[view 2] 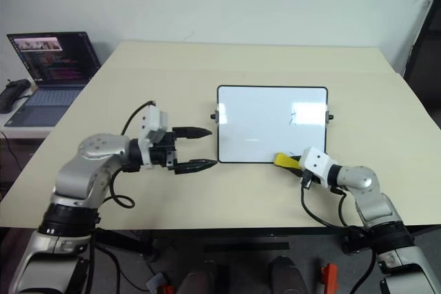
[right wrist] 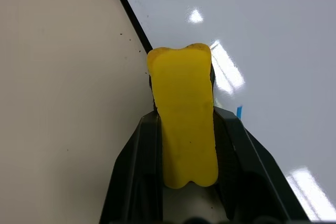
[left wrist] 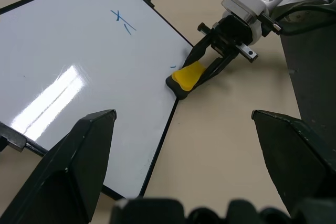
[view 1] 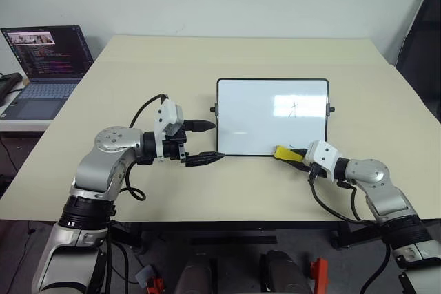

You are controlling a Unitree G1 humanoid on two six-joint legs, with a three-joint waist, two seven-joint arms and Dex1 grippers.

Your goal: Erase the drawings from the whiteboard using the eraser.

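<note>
Nearest the head camera, both arms reach over the beige table [view 1: 138, 74]. On the right, the right gripper [view 1: 298, 157] is pinching the yellow eraser [view 1: 287, 153] between its two black fingers, and the eraser's front end rests at the near edge of the whiteboard [view 1: 255, 111], just right of that edge's middle. That whiteboard stands at the middle of the table, black-framed, with a small knob on each side. Of the drawings [view 1: 292, 108], a dark cross-like mark sits in the right part of the board, and a tiny blue stroke shows just beside the eraser. By the board's left edge hovers the left gripper [view 1: 209, 142], fingers spread wide and holding nothing. An open laptop [view 1: 47, 67] stands well apart on a side table at the far left.
</note>
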